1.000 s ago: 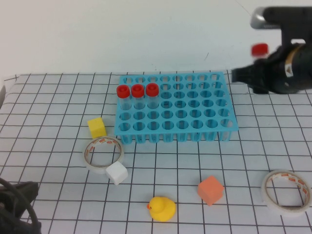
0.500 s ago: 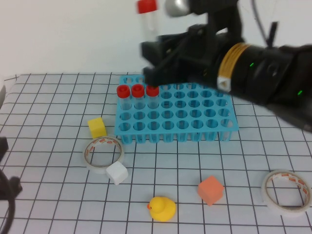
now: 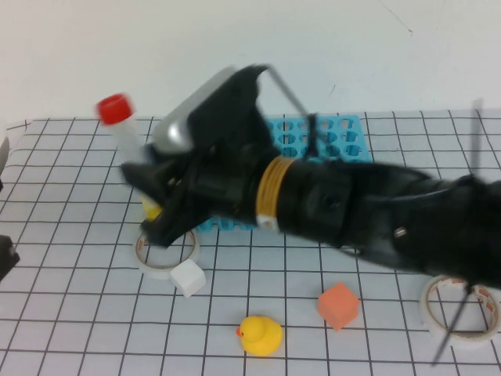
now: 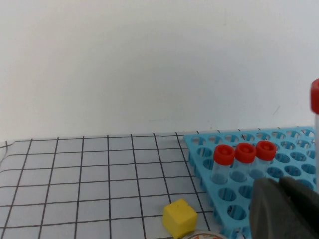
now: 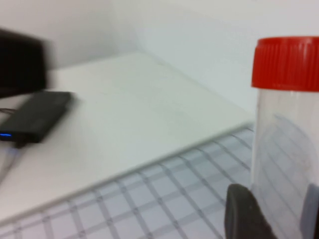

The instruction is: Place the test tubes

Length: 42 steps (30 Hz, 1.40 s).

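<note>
Our right gripper (image 3: 150, 178) clamps a red-capped test tube (image 3: 124, 135), tilted above the table just left of the blue rack (image 3: 333, 137), which holds 3 tubes (image 4: 244, 155). Our left gripper is open and partly in sight at the left edge.

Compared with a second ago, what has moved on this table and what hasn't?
The right gripper, fingers shut on a red-capped test tube, swung from the far right across the blue rack to the table's left side; the tube now tilts. Nothing was let go. The left gripper moved from the near left corner farther up the left edge. The three racked tubes, duck and orange cube stayed put.
</note>
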### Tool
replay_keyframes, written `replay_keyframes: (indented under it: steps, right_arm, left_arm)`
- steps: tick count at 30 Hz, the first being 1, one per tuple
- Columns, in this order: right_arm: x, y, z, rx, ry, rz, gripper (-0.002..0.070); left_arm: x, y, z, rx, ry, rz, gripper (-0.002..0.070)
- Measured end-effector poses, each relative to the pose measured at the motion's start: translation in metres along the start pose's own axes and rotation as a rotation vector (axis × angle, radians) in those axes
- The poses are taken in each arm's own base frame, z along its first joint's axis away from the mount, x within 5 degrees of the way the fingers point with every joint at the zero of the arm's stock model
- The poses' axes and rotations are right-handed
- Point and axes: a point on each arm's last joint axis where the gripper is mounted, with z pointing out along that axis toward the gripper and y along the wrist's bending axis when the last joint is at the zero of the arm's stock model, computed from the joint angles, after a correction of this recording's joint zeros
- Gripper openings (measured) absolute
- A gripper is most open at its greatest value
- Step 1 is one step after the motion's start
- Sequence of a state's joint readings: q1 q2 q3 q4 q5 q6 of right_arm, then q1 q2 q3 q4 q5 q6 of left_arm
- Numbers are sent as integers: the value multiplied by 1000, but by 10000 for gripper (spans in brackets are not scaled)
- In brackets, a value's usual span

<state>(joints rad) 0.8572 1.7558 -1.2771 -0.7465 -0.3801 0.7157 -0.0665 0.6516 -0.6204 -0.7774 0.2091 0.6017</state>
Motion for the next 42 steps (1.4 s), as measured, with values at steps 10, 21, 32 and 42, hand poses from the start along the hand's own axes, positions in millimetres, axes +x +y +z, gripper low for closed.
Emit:
replay_keyframes:
  steps: [10, 21, 32, 42]
  right_arm:
    - [34, 16, 28, -251, -128, 18, 237]
    - [44, 21, 33, -331, -175, 35, 237]
    - [43, 23, 32, -354, -192, 29, 237]
    - [41, 28, 30, -410, -215, -3, 237]
  left_arm:
    - [1, -7, 0, 73, 15, 42, -2]
    - [7, -16, -2, 186, 64, 168, 101]
    - [2, -11, 7, 140, 13, 22, 417]
    - [8, -9, 27, 152, 68, -102, 420]
